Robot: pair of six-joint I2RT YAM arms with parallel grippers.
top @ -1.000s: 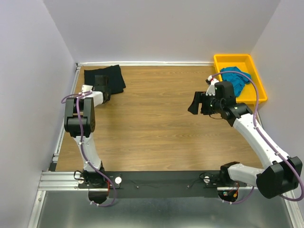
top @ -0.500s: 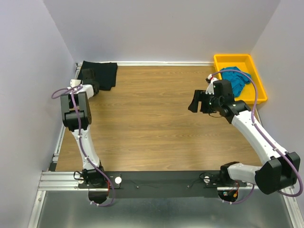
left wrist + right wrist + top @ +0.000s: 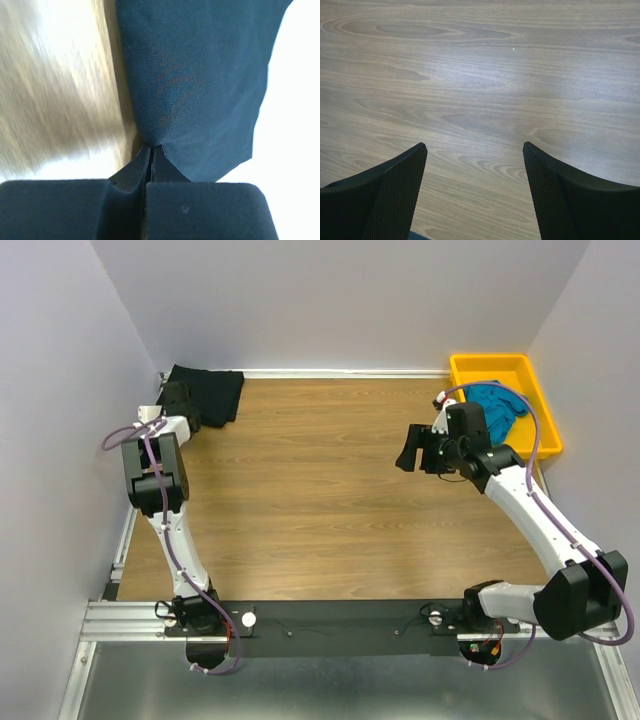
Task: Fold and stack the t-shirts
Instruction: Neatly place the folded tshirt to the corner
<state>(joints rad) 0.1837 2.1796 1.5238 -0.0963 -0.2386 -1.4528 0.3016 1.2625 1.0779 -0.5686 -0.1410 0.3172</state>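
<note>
The black t-shirt (image 3: 210, 393) lies folded in the table's far left corner, against the back wall. My left gripper (image 3: 178, 400) is shut on its near left edge; in the left wrist view the cloth (image 3: 200, 75) bunches into the closed jaws of that gripper (image 3: 152, 148). The teal-blue t-shirt (image 3: 497, 403) lies crumpled in the yellow tray (image 3: 538, 430) at the far right. My right gripper (image 3: 412, 452) is open and empty above bare wood, left of the tray; the right wrist view shows that gripper (image 3: 475, 155) with its fingers wide apart over the table.
The wooden table (image 3: 320, 500) is bounded by white walls at the left, back and right. A metal rail (image 3: 130, 530) runs along the left edge. Both arm bases sit on the black bar at the near edge.
My left gripper has dragged the black t-shirt back and to the left into the far corner. My right gripper has stayed essentially in place.
</note>
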